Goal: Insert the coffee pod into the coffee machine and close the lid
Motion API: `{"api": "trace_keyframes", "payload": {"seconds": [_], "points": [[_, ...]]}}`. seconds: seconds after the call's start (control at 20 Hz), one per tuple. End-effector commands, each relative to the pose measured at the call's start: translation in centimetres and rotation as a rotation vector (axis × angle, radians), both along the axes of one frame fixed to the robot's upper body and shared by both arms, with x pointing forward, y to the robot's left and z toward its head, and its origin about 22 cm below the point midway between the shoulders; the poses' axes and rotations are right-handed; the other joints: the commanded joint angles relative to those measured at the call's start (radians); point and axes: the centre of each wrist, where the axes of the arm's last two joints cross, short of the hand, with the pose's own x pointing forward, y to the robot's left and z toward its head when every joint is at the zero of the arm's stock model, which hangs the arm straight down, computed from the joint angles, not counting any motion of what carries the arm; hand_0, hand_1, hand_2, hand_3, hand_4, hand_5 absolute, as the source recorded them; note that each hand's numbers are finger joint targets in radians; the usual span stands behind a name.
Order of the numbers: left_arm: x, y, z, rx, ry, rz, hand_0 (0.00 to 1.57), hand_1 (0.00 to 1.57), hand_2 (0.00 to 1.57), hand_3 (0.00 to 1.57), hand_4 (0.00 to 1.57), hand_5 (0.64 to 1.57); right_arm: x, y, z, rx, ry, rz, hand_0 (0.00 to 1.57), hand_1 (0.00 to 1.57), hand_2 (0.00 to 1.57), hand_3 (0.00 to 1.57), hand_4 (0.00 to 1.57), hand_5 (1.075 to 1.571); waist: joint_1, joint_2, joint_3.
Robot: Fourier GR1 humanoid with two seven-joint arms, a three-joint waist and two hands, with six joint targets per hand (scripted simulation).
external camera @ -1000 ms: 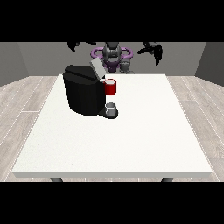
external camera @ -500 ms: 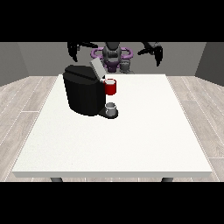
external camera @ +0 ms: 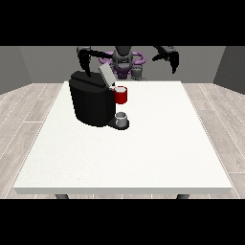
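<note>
**Coffee pod not plainly in sight, lid of the machine up**

Coffee pod first: I cannot find it with certainty. A small grey thing (external camera: 122, 117) sits on the low base at the front of the coffee machine (external camera: 92, 103), but I cannot tell if it is the pod. The machine stands on the table (external camera: 158, 158) towards the view's left edge and nearer the robot's edge than the middle. Its lid (external camera: 106, 75) is tilted up, and a red thing at the machine (external camera: 121, 95) shows just under it.

The hand at the view's left (external camera: 85, 60) hangs above the back of the machine, and the hand at the view's right (external camera: 171, 57) is raised beyond the robot's edge of the table. Whether they are spread or closed, I cannot tell.

A pod is probably light and stiff (with a smooth wall that may slip), so a pinch across its sides seems best.
</note>
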Motion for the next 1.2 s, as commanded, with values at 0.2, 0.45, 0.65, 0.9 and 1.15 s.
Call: {"api": "trace_keyframes", "payload": {"seconds": [0.2,0.45,0.65,0.9,1.15], "points": [[-1.3,1.3,2.3,0.01,-0.049,-0.011,0.0,0.0,0.0,0.0,0.31,1.571,1.2,0.7,-0.1,-0.025,-0.061,0.049,0.0,0.0,0.0,0.0,0.0,1.571,0.016,0.066,0.0],[-0.4,2.6,2.2,0.033,-0.11,0.067,0.0,0.0,0.0,0.0,0.35,1.571,2.8,2.6,3.6,-0.059,-0.12,0.104,0.0,0.0,0.0,0.0,0.07,1.571,-0.017,0.133,-0.0002],[-0.3,3.0,4.2,0.034,-0.041,0.064,0.0,0.0,0.0,0.0,0.35,1.571,2.7,3.5,2.0,-0.066,-0.068,0.111,0.0,0.0,0.0,0.0,0.13,1.571,-0.01,0.093,0.0],[-0.8,1.3,3.7,0.046,-0.061,0.035,0.0,0.0,0.0,0.0,0.36,1.571,4.2,2.5,5.8,-0.127,-0.116,0.134,0.0,0.0,0.0,0.0,0.21,1.571,0.023,0.111,0.0],[-1.0,2.2,2.0,0.045,-0.081,0.047,0.0,0.0,0.0,0.0,0.33,1.571,4.5,6.9,7.9,-0.171,-0.197,0.178,0.0,0.0,0.0,0.0,0.1,1.571,0.021,0.145,-0.0005]]}}
